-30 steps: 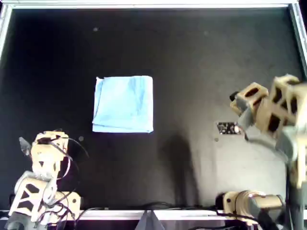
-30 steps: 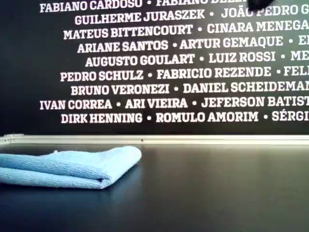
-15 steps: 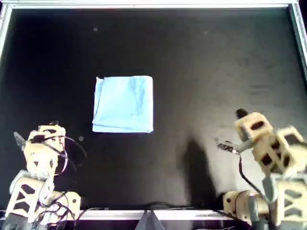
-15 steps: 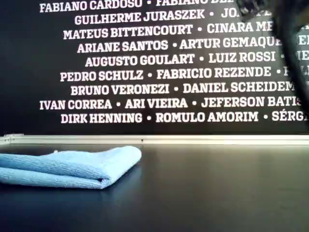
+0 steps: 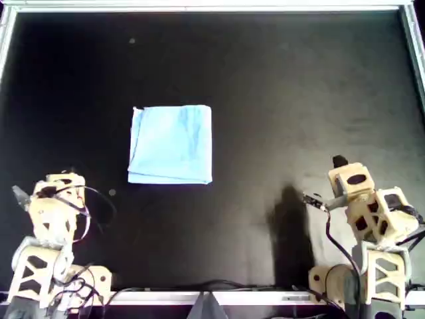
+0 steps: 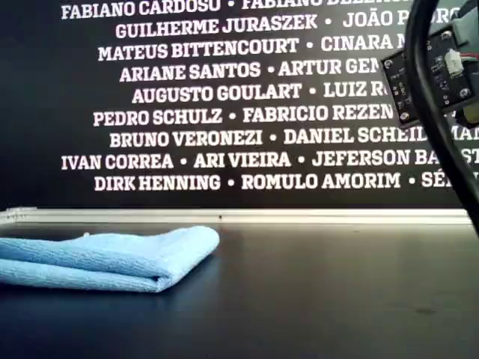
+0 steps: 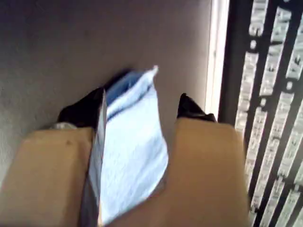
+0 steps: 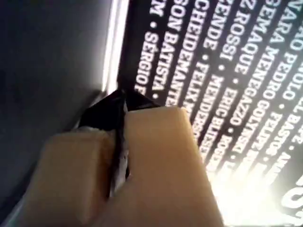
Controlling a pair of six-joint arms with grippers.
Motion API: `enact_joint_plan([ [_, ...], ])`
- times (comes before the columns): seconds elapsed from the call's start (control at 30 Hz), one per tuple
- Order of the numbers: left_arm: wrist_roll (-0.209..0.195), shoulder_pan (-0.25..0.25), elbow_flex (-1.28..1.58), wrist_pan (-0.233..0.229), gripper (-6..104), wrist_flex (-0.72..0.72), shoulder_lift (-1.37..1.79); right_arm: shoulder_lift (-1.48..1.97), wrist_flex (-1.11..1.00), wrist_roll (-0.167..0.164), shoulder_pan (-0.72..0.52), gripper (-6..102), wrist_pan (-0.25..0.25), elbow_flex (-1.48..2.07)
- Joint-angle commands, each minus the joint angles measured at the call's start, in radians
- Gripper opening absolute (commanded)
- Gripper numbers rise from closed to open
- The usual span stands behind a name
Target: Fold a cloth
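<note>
Flat on the table [image 5: 279, 80], folded cloth [image 5: 171, 143], roughly square overhead; left tool [image 7: 137, 106] agape, right tool [image 8: 118, 106] closed, both empty.

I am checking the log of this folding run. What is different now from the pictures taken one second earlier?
The right tool drew back toward the overhead view's bottom right corner and is shut. The left tool shifted slightly to the left; it is open and holds nothing. The folded light blue fabric cloth stayed put on the black table.
</note>
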Motion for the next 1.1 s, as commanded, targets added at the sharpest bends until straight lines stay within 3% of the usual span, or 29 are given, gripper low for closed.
enact_joint_plan([
  [0.0,-0.002,0.044,0.025,-0.008,53,0.002,0.017,0.041,-0.058,0.031,-0.009,-2,0.008,0.015],
  [0.07,-0.002,0.044,0.067,0.002,53,0.002,0.017,0.040,-0.054,0.087,-0.012,-2,0.008,0.017],
  [0.2,-0.002,0.044,0.078,-0.006,53,0.002,0.017,0.040,-0.031,0.256,-0.012,-2,0.008,0.017],
  [0.27,0.000,0.044,0.080,-0.006,50,0.002,0.017,0.041,-0.017,0.298,-0.014,-2,0.008,0.017],
  [0.63,0.000,0.044,0.080,0.011,-3,0.002,0.017,0.043,0.183,0.301,-0.017,-2,0.009,0.018],
  [0.73,0.000,0.044,0.080,0.011,-2,0.003,0.017,0.043,0.233,0.301,-0.018,-2,0.049,0.018],
  [0.97,-0.002,0.044,0.080,0.009,-1,0.034,0.017,0.043,0.304,0.301,-0.012,-2,0.259,0.018],
  [1.07,-0.002,0.044,0.080,0.011,-1,0.120,0.017,0.043,0.307,0.301,-0.011,-2,0.288,0.018],
])
